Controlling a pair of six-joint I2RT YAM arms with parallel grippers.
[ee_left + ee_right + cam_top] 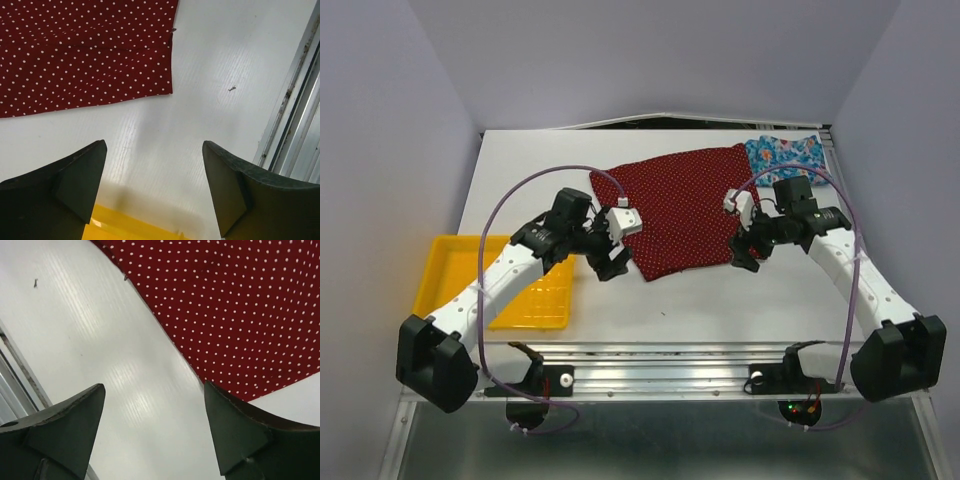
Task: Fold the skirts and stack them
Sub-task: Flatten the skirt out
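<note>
My left gripper (154, 143) and right gripper (154, 385) both hang released and empty beside the near corners of the red skirt (685, 210), spread flat on the surface (700, 300). The blue skirt (785, 155) lies at the far right corner. Uneven pinches would likely skew the fold.

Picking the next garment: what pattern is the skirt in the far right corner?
The far skirt is bright blue with multicoloured flowers; top view shows it best.

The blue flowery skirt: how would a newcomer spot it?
Start at the white table and go to its far right corner. The blue flowery skirt lies there, beside the big dark red dotted skirt. It alone is bright blue with a floral print.
</note>
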